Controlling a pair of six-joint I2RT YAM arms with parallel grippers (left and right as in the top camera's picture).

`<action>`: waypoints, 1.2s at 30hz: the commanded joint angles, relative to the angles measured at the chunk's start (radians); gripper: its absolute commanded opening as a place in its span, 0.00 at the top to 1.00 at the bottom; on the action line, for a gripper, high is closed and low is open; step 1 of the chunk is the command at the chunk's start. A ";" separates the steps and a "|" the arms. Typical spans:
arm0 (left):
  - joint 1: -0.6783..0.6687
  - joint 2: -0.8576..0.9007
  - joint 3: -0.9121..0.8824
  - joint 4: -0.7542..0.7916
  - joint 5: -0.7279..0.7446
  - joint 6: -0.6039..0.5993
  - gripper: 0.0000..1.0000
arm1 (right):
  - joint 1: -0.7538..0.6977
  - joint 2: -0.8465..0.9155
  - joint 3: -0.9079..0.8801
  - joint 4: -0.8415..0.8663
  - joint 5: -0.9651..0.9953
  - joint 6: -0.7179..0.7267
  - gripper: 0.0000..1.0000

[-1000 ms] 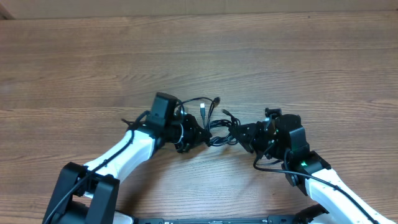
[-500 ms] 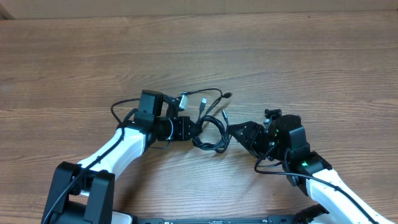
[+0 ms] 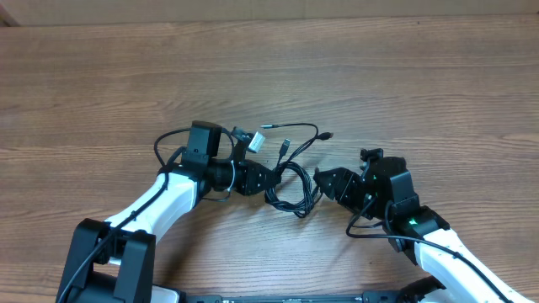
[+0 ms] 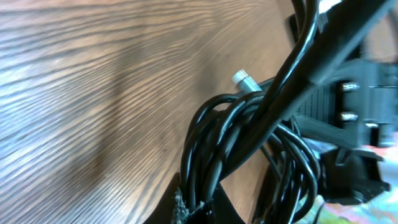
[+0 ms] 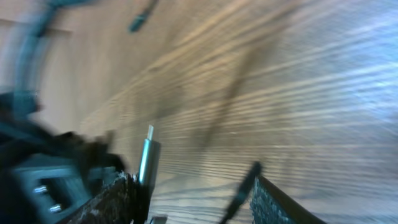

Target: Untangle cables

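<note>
Wooden table [image 3: 404, 76], cables [image 3: 285, 195] bunched well inside far edge, left gripper [image 3: 269, 179] clamping

Overhead view: desk [image 3: 269, 67] taken straight down from high above, left pincer [image 3: 269, 179] and right pincer [image 3: 321, 178] seen near centre. Left wrist view: set low and very near, frame partly filled by cables [image 4: 224, 143], directed across the desk toward the right pincer. Right wrist view: set low, tilted, blurred, directed back toward the left pincer. Shared by all three: the strip of desk between the pincers.
</note>
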 commanded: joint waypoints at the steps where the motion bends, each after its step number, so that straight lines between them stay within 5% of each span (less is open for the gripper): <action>1: -0.004 0.007 0.002 0.059 0.125 -0.004 0.96 | -0.003 -0.013 0.024 -0.042 0.037 -0.012 0.44; 6: 0.000 0.007 0.002 0.169 0.039 -0.199 0.96 | -0.003 -0.013 0.024 -0.059 -0.114 -0.013 0.44; 18: -0.001 0.007 0.002 0.164 -0.163 -0.545 0.96 | -0.003 -0.013 0.024 -0.056 -0.251 -0.013 0.45; 23: -0.001 0.007 0.002 0.145 -0.188 -0.550 0.96 | -0.008 -0.013 0.025 -0.053 -0.195 -0.013 0.41; 28: 0.000 0.007 0.002 0.071 -0.187 -0.528 0.96 | -0.051 -0.014 0.026 -0.037 -0.197 -0.020 0.17; 31: 0.000 0.007 0.002 0.019 -0.164 -0.399 0.96 | -0.080 -0.014 0.026 -0.037 -0.216 -0.019 0.01; 36: 0.000 0.007 0.002 -0.075 -0.122 -0.231 0.96 | -0.094 -0.021 0.026 0.003 -0.238 0.034 0.00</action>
